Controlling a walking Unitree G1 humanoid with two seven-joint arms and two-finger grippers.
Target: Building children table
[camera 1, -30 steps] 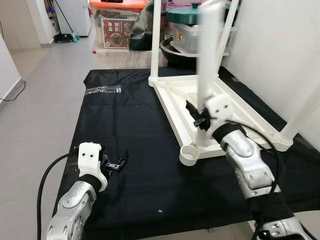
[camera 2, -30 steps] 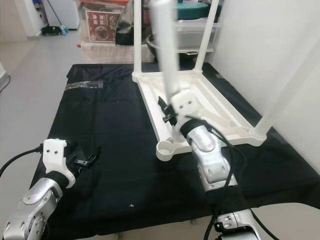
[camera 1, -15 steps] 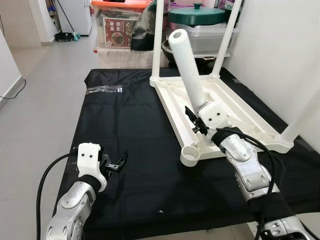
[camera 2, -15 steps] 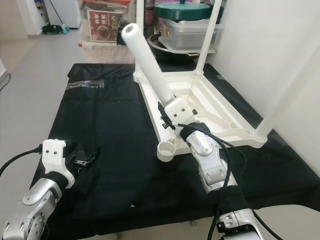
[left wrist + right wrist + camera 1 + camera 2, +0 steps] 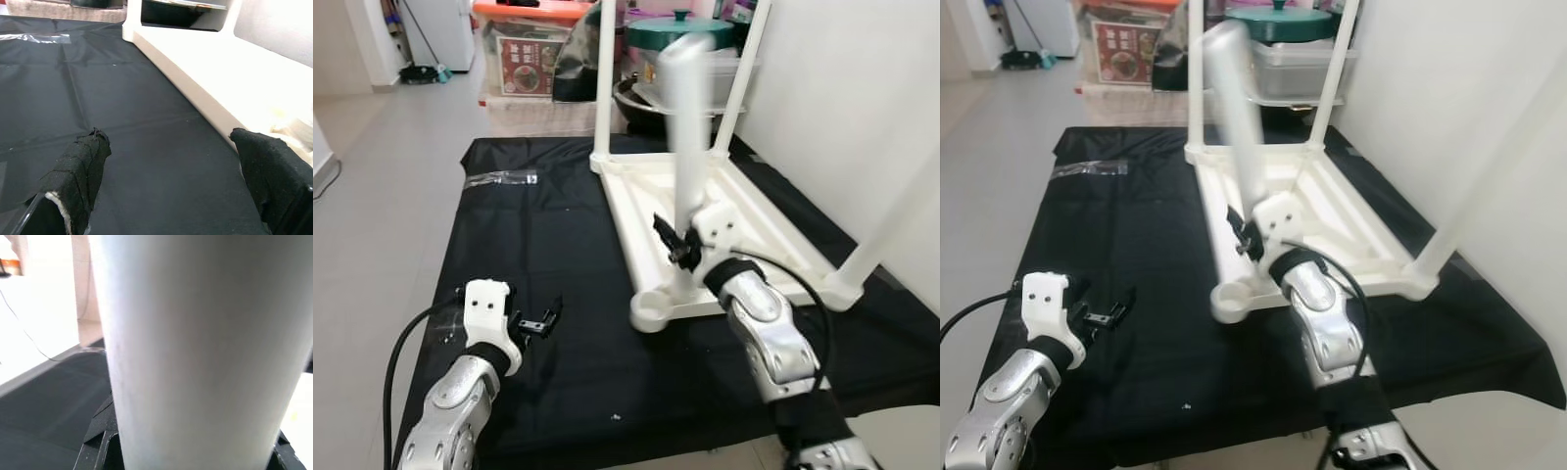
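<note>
Over upturned table (image 5: 754, 220), right end effector (image 5: 680, 245) grasping motion-blurred leg (image 5: 685, 127), left end effector (image 5: 543, 321) released, idle.

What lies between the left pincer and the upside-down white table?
Only bare black cloth. In the left eye view the left pincer hangs over it, apart from the table; the left wrist view shows the same.

Pale tiled floor (image 5: 382, 137), white wall (image 5: 842, 88), storage boxes (image 5: 524, 59) behind.
</note>
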